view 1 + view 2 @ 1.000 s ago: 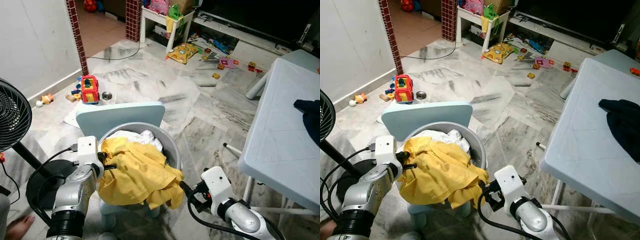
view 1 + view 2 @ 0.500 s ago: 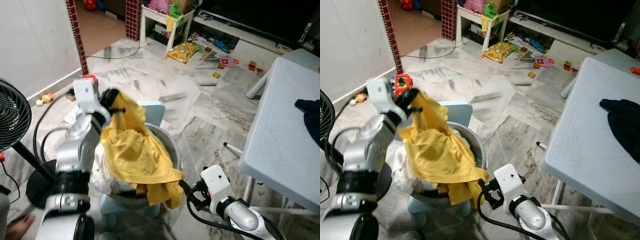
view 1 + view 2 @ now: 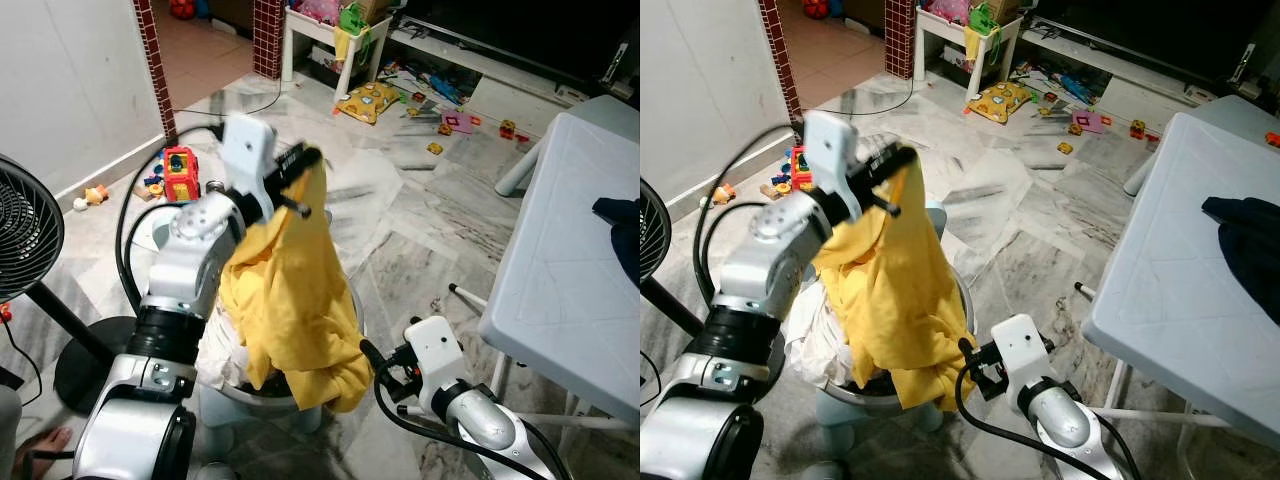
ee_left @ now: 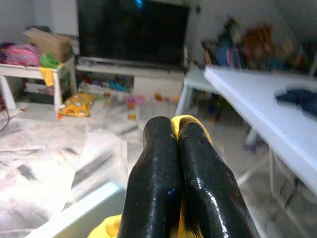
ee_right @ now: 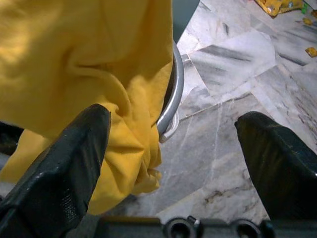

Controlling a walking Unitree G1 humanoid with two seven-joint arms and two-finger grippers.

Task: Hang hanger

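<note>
Left gripper [image 3: 305, 175] fingers pinched soft yellow cloth garment [image 3: 290, 290], hanging limp below; right gripper [image 5: 173, 148] fingers spread beside hem.

The yellow garment [image 3: 290, 300] hangs crumpled and lengthwise, pinched at its top. Its lower folds drape over the grey basket [image 5: 174, 94] rim.

left arm [image 3: 190, 265]: you see silver metal segments, black joint bands, a white box at the wrist, a black cable looping beside it
right arm [image 3: 470, 415]: your silver forearm, white wrist box, black cables
right gripper [image 5: 173, 163]: two matte black textured fingers, small screws at base
left gripper [image 4: 176, 163]: glossy black fingers
</note>
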